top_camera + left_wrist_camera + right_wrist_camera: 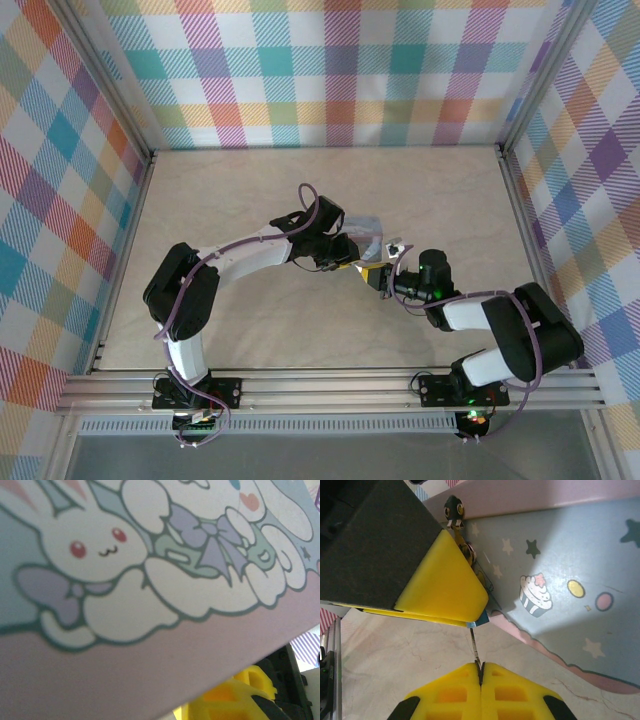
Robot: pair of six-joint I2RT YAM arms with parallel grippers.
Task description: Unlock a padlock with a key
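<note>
At the middle of the worktop (pixel 250 330), the right pincer (pixel 481 668) is pressed together on the thin key (pixel 475 647), aimed up at the padlock (pixel 479 622), a blue sliver against the tin (pixel 560 570). One yellow finger (pixel 445 585) of the left pincer (pixel 354 262) covers the lock, probably steadying it; whether it grips, I cannot tell.

The right tool (pixel 481 667) pinches a thin key (pixel 475 647) beside the blue tin (pixel 570 570).

Mid-table (pixel 250 200), the tin (pixel 372 226) sits farthest back. The left gripper (pixel 350 258) is beside its near-left side, the right gripper (pixel 380 276) nearer and rightward, and the key (pixel 476 649) lies between them.
</note>
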